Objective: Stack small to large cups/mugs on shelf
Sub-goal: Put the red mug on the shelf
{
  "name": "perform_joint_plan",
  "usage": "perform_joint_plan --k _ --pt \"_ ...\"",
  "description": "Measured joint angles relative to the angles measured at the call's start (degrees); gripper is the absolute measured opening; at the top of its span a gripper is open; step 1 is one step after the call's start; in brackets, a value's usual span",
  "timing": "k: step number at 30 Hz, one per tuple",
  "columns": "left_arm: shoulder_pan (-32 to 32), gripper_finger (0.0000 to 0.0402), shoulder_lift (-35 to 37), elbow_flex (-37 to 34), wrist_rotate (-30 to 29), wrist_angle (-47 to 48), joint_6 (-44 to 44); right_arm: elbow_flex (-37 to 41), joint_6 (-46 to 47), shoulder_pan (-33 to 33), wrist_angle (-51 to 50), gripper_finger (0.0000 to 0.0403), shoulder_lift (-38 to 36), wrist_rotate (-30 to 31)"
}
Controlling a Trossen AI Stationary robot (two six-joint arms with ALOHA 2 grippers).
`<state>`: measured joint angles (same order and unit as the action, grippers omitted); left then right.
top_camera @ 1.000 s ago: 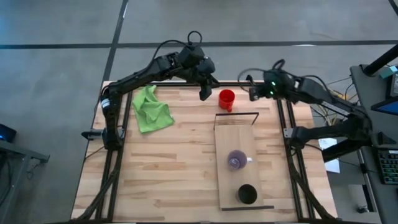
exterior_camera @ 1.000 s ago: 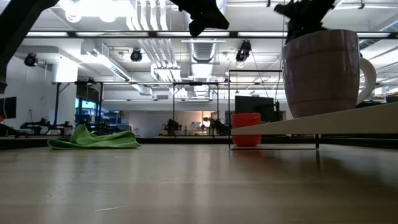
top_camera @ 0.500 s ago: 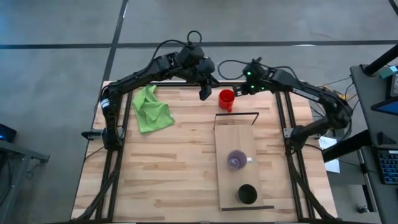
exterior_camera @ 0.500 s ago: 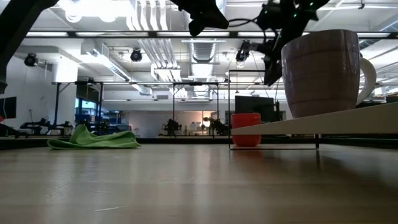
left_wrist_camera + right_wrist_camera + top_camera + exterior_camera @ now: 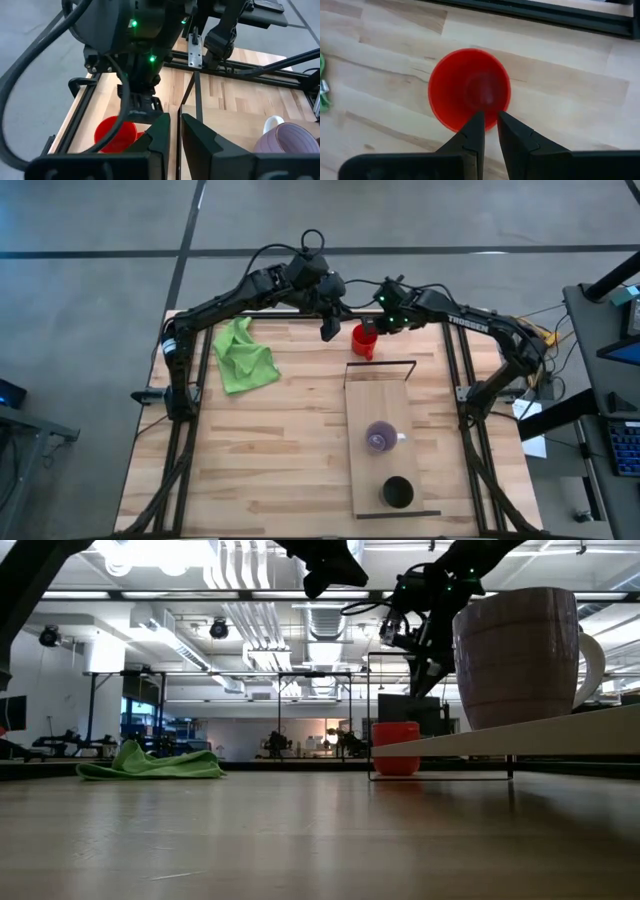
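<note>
The red cup (image 5: 364, 340) stands upright on the table at the far edge, just beyond the shelf (image 5: 375, 400). The purple cup (image 5: 379, 438) and the black cup (image 5: 397, 492) stand on the shelf board. My right gripper (image 5: 373, 328) hangs shut above the red cup (image 5: 469, 90), with its fingertips (image 5: 481, 120) over the rim and clear of it in the low view (image 5: 415, 640). My left gripper (image 5: 328, 330) hangs shut in the air just left of the red cup, and it is empty.
A green cloth (image 5: 243, 355) lies crumpled at the far left of the table. The shelf's black wire frame (image 5: 380, 365) stands right beside the red cup on its near side. The two grippers are close together over the table's far edge.
My right gripper has swung from the table's far right toward the left and come down over the red cup. The cups have kept their places.
</note>
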<state>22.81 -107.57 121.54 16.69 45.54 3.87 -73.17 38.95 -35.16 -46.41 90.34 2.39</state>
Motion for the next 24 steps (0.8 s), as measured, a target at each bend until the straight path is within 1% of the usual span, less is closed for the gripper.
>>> perform_joint_plan --k 11,16,20,24 --pt "0.0 0.0032 0.0 0.0 0.0 0.0 0.0 -0.6 4.5 0.0 -2.6 0.0047 2.7 0.1" --pt "0.0 0.0032 0.0 0.0 0.0 0.0 0.0 -0.6 4.7 0.0 -2.6 0.0047 4.3 0.0" --pt "0.0 0.0032 0.0 0.0 0.0 0.0 0.0 -0.6 7.2 0.0 -2.5 0.0047 5.6 0.0" --pt "0.0 0.0032 0.0 0.0 0.1 0.3 0.0 -0.6 7.6 0.0 -2.6 0.0047 6.7 -0.3"
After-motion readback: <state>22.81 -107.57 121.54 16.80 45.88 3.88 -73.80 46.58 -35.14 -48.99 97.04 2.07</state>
